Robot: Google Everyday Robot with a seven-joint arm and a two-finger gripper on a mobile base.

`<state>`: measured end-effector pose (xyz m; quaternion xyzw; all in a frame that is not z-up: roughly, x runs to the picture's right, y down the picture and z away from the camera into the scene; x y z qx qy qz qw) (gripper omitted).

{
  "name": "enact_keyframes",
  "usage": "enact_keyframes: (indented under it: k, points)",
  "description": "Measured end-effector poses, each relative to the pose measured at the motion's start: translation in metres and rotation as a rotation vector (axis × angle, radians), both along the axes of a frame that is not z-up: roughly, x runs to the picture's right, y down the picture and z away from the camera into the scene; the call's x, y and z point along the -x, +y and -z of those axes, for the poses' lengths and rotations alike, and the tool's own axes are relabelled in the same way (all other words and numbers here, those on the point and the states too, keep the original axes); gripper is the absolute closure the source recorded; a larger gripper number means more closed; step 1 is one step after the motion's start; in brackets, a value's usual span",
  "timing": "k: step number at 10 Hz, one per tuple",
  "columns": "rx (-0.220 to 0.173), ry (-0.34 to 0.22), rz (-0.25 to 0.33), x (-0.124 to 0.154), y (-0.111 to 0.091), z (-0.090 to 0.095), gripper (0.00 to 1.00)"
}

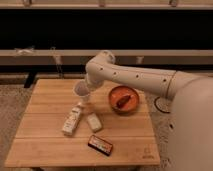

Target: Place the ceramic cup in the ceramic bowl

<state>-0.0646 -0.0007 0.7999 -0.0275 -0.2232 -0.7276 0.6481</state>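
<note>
- Where the white, dotted robot arm (135, 79) reaches in from the right and bends down over the back of the counter, we see the tool (86, 89) at its end, above the light wooden slatted counter (50, 100), a little left of the middle.
- The tool is pinched on the small plain white ceramic cup (80, 90); little of the tool itself shows behind the cup and the wrist.
- We see the ceramic cup tilted, its open rim turned towards the camera and the left, and it appears to be lifted clear of the counter.
- The round, shallow, orange-brown glazed ceramic bowl (116, 94) stands on the counter to the right of the cup, near it but apart from it, under the forearm.
- Inside the bowl we make out a dark reddish-brown item (123, 101); we cannot tell what it is.
- In front of the cup a white bottle with a label (71, 121) lies on its side, its neck pointing back towards the cup.
- Just beside the bottle, to its right, lies a small pale block-shaped object (93, 121).
- Nearer the front edge lies a dark rectangular packet (100, 145), set at a slant.
</note>
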Motion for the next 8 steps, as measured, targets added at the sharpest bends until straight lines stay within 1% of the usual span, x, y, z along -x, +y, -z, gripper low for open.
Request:
enact_keyframes:
  k: [2,3,5,7,8]
  points:
    - [-0.007,0.049,-0.051,-0.040,0.000,0.000,1.00]
    - [-0.011,0.065,-0.068,-0.054,0.000,0.000,1.00]
    - [-0.024,0.110,-0.124,-0.091,0.000,0.004,1.00]
    - [-0.038,0.145,-0.163,-0.117,-0.001,0.010,1.00]
    - [-0.043,0.157,-0.175,-0.123,-0.003,0.011,1.00]
